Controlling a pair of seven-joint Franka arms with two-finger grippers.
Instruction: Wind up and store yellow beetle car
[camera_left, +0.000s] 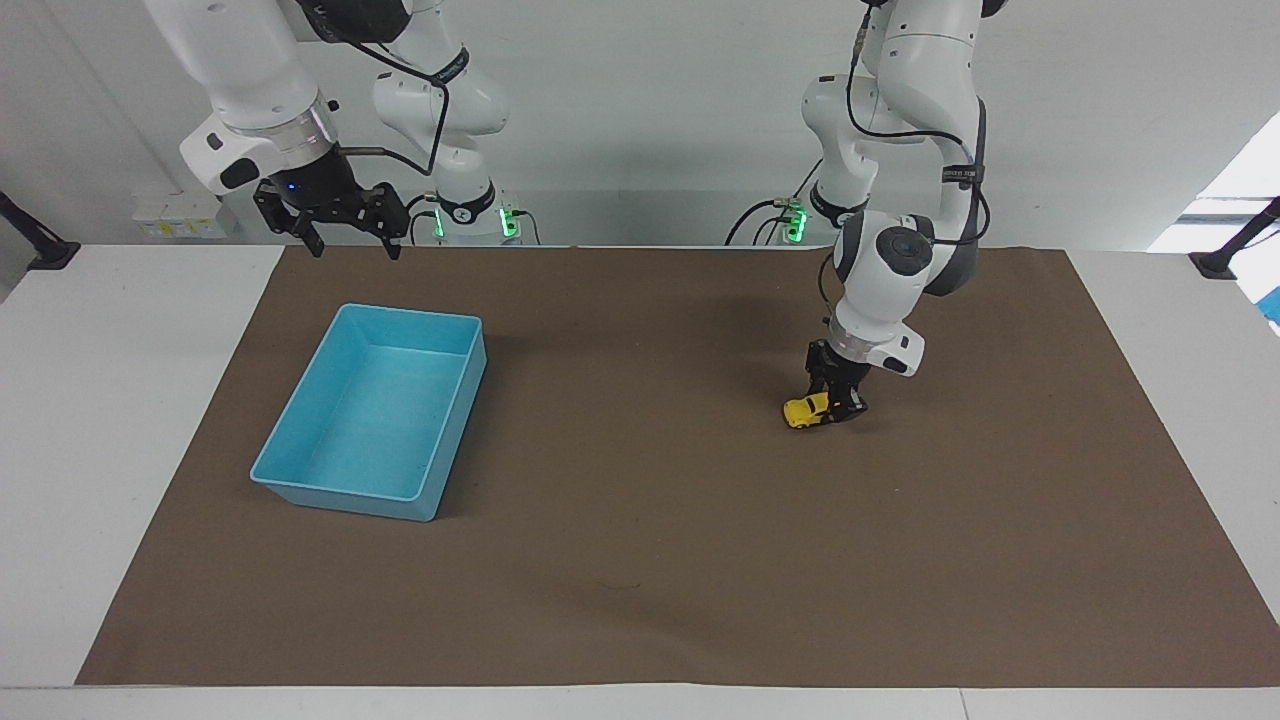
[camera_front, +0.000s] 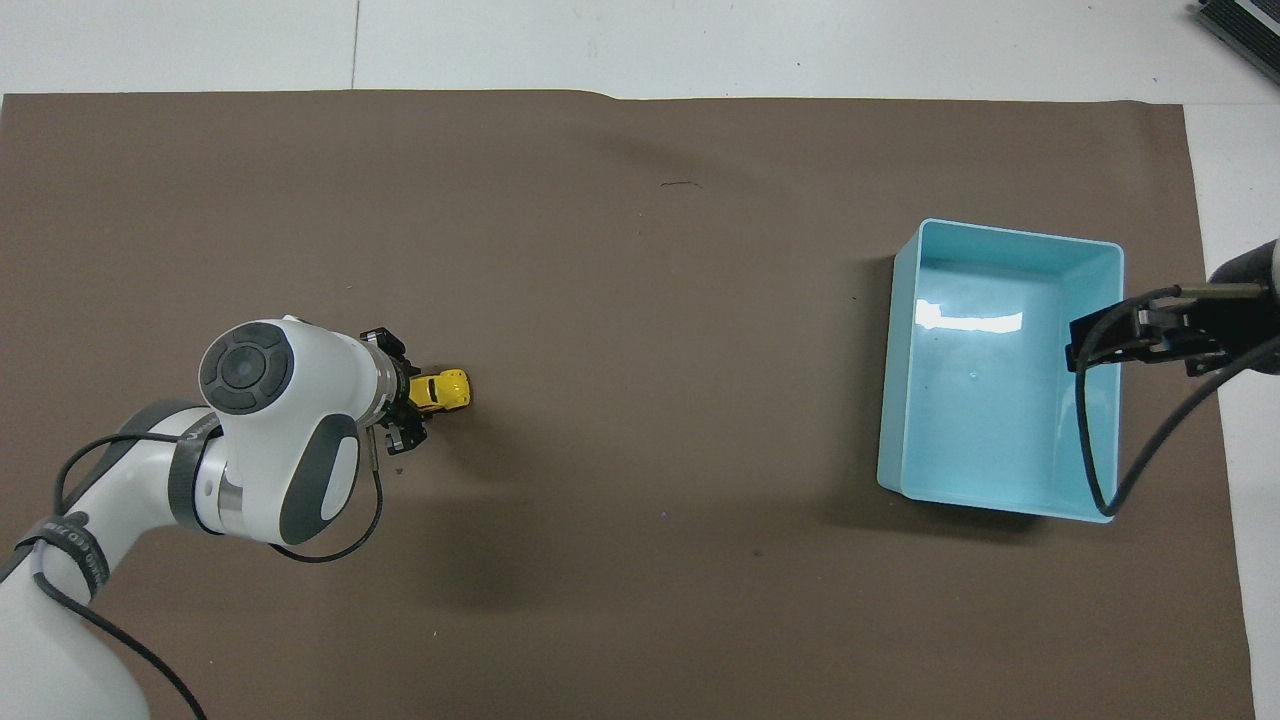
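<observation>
The yellow beetle car (camera_left: 805, 411) (camera_front: 443, 389) stands on the brown mat toward the left arm's end of the table. My left gripper (camera_left: 835, 408) (camera_front: 405, 405) is down at mat level right at the car's rear end, and its wrist hides part of the contact. The light blue tray (camera_left: 345, 498) (camera_front: 893, 380) sits on the mat toward the right arm's end, with nothing in it. My right gripper (camera_left: 352, 245) (camera_front: 1075, 355) hangs open and unloaded in the air over the tray's outer end, where that arm waits.
The brown mat (camera_left: 640, 560) covers most of the white table. A wide bare stretch of mat lies between the car and the tray. A black cable hangs from the right arm over the tray's rim.
</observation>
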